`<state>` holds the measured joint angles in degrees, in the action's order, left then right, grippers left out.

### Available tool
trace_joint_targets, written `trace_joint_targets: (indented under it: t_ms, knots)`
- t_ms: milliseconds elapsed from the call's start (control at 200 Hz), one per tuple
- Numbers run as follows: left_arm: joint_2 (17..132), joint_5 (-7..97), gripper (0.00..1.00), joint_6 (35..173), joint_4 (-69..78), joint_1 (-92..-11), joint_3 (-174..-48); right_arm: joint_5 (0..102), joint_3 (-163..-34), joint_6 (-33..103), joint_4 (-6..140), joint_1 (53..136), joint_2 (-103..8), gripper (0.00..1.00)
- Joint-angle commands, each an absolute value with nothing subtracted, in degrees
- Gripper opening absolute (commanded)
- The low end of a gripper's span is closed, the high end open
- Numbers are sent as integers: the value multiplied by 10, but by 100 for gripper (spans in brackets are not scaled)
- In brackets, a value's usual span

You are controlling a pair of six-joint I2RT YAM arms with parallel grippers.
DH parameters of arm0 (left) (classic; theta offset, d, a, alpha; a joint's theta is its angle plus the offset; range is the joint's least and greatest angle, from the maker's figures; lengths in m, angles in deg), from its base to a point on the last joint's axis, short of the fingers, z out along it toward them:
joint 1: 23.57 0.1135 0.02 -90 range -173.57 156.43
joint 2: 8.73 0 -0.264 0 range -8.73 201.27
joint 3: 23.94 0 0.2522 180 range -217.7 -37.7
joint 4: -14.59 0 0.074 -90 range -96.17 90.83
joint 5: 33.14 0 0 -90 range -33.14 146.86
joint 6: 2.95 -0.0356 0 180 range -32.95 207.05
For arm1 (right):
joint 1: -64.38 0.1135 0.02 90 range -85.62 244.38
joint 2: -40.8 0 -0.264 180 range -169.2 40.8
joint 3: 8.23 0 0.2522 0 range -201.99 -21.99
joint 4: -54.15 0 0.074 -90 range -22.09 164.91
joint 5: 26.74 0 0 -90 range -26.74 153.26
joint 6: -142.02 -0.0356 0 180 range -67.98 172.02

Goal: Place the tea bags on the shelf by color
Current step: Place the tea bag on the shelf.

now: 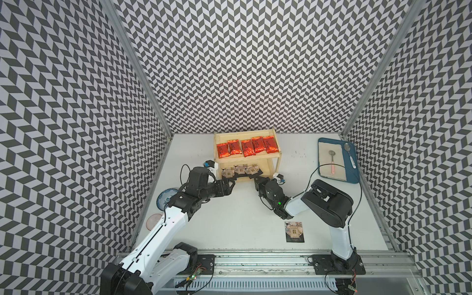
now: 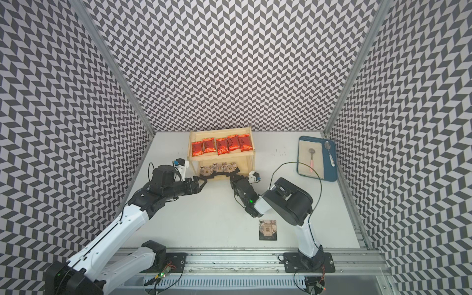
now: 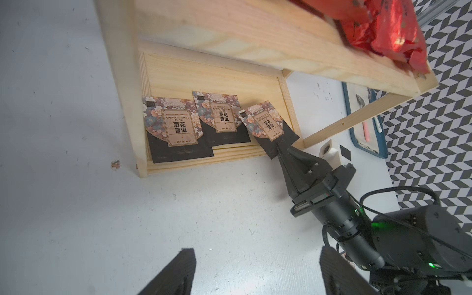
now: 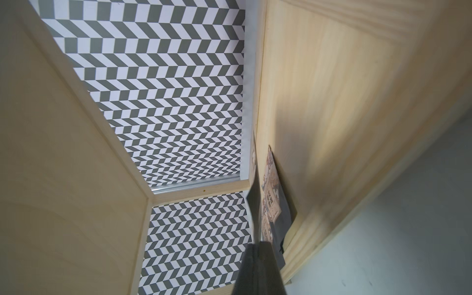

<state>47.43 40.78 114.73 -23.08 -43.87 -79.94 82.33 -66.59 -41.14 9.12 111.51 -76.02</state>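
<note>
Shelf [image 1: 245, 135]: five red sachets [image 1: 247, 148] above, three black packets [image 3: 219, 118] below.

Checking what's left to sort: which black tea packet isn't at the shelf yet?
The packet lying alone on the table; the other three are at the shelf's lower level.

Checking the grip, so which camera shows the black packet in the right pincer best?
The left wrist view: the black packet shows face-on, its corner pinched by the right pincer. Both top views show the packet small and partly hidden; the right wrist view shows it only edge-on.
</note>
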Motion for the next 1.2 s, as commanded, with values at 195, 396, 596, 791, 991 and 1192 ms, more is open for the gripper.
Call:
trace_joint_targets:
  t_ms: [195, 396, 596, 791, 991, 1192]
  knots:
    - [480, 419, 81, 1135, -237, -447, -807, 865, -698, -413, 51, 1119, -779, 0]
    - [480, 424, 81, 1136, -240, -452, -808, 881, -712, -420, 48, 1119, -796, 0]
    - [479, 428, 81, 1137, -242, -457, -809, 888, -720, -419, 44, 1119, -803, 0]
    - [479, 431, 81, 1137, -243, -461, -810, 908, -720, -423, 39, 1119, -806, 1]
    - [477, 438, 81, 1137, -247, -462, -812, 923, -718, -427, 48, 1120, -805, 2]
    - [473, 441, 80, 1138, -249, -463, -813, 920, -725, -436, 57, 1120, -815, 3]
